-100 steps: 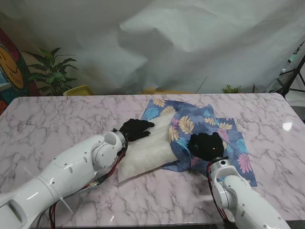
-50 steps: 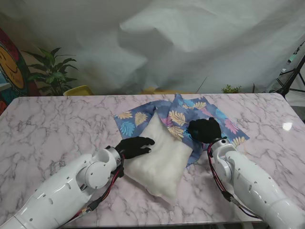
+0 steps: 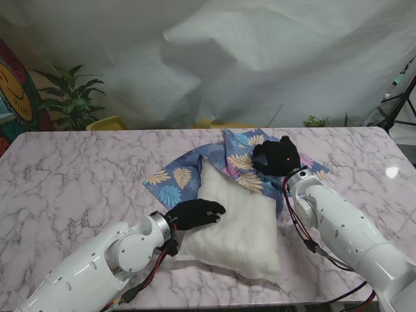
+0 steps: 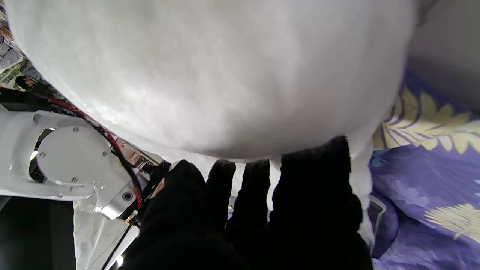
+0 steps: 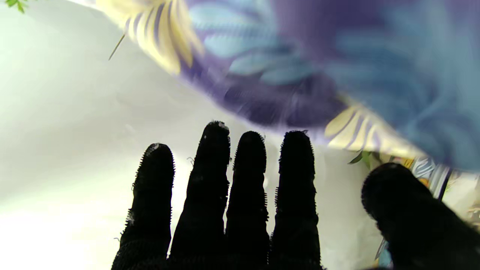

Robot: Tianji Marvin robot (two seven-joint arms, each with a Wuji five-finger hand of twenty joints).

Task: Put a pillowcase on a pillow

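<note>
Pillow (image 3: 237,227): white, mostly bare, flat on marble table (image 3: 78,175); left hand (image 3: 195,213) rests on its left side, likely steadying it.
Pillowcase (image 3: 179,179): floral blue, crumpled just beyond pillow, drawn over only its far end.
Right hand (image 3: 277,156): fingers extended, raised over pillowcase cloth; grip undeterminable.

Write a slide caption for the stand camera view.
Left hand rests on the white pillow while the right hand moves over the leaf-print pillowcase covering its far end.

The pillow (image 3: 237,227) is covered in matt white cloth. The pillowcase (image 3: 175,179) is smooth printed fabric; the table (image 3: 78,169) is glossy marble.
</note>
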